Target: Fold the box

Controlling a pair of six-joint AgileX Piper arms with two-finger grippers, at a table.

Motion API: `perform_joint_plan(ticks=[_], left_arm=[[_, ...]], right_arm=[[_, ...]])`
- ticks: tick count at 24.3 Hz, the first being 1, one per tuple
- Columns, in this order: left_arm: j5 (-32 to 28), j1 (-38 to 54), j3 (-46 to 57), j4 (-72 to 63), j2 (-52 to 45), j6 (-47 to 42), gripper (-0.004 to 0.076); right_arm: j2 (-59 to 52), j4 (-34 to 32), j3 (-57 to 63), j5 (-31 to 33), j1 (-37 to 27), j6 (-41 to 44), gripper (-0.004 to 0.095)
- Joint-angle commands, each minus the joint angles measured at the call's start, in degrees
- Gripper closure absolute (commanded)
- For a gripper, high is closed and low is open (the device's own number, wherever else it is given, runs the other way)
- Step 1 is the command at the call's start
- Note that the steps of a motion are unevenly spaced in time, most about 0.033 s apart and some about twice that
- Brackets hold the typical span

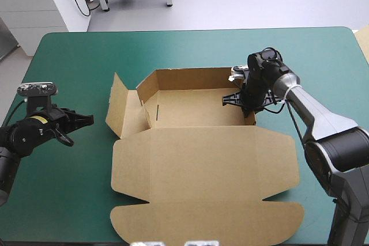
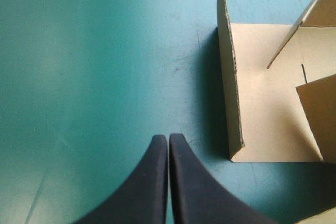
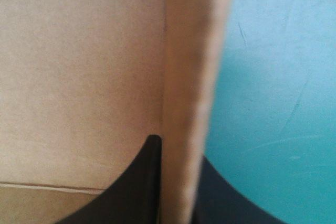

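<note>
So the box (image 1: 202,171) is plain brown board, with a thin dark slit (image 1: 157,110) on one wall. The table cover (image 1: 75,200) is solid teal-green. The left gripper (image 2: 168,139) and right gripper (image 3: 177,149) are black, and the right arm (image 1: 323,120) looks silver-grey, maybe whitish near the wrist.

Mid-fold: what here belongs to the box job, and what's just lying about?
Job: box, walls partly raised, lid flat; right gripper, shut on its right wall; left gripper, shut, clear of the box.
Lying about: pale edge at the table's right edge, too little showing to identify.
</note>
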Motion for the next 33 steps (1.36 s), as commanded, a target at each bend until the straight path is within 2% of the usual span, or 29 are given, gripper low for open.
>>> perform_joint_plan(ticks=[1, 10, 13, 16, 23, 26, 27, 30, 32, 33], left_arm=[[-3.0, 0.1, -1.5, -1.1, -0.5, -0.3, 0.0731], [-3.4, 0.1, -1.5, -0.6, 0.2, -0.3, 0.0731], [-4.0, 0.1, -1.5, -0.7, 1.1, 2.2, 0.0731], [-7.3, 0.7, -1.6, -0.6, 2.7, 3.5, 0.0731], [-7.1, 8.9, -5.9, -3.8, 9.3, 4.5, 0.0731], [-6.5, 12.0, -6.9, -12.4, 11.8, 9.8, 0.0731], [-5.5, 12.2, -6.9, -17.1, 13.3, 14.2, 0.0731], [-4.2, 12.1, -6.8, -22.0, 16.8, 18.9, 0.0731], [-1.5, 12.1, -6.7, -28.8, 19.0, 23.7, 0.0731], [2.3, 12.1, -6.7, -36.9, 20.1, 31.1, 0.0731]], right_arm=[[-4.9, 0.9, -3.9, 0.8, 0.1, -1.7, 0.091], [-13.1, 0.1, -4.8, 0.8, 0.0, -3.0, 0.091], [-17.6, -0.2, -4.8, 0.9, -0.1, -4.9, 0.091], [-20.8, -1.2, -4.8, 0.9, -0.7, -6.0, 0.091], [-28.2, 1.3, -4.1, 0.9, -3.7, -8.5, 0.0929], [-30.6, 1.1, -3.9, 0.9, -5.1, -10.5, 0.0929], [-31.8, 1.3, -3.9, 0.9, -5.3, -10.9, 0.0929], [-33.7, 1.3, -3.9, 0.9, -5.3, -11.4, 0.0929], [-34.2, 2.0, -3.9, 0.9, -5.3, -11.4, 0.0929], [-34.2, 3.4, -3.9, 0.9, -5.3, -11.7, 0.0929]])
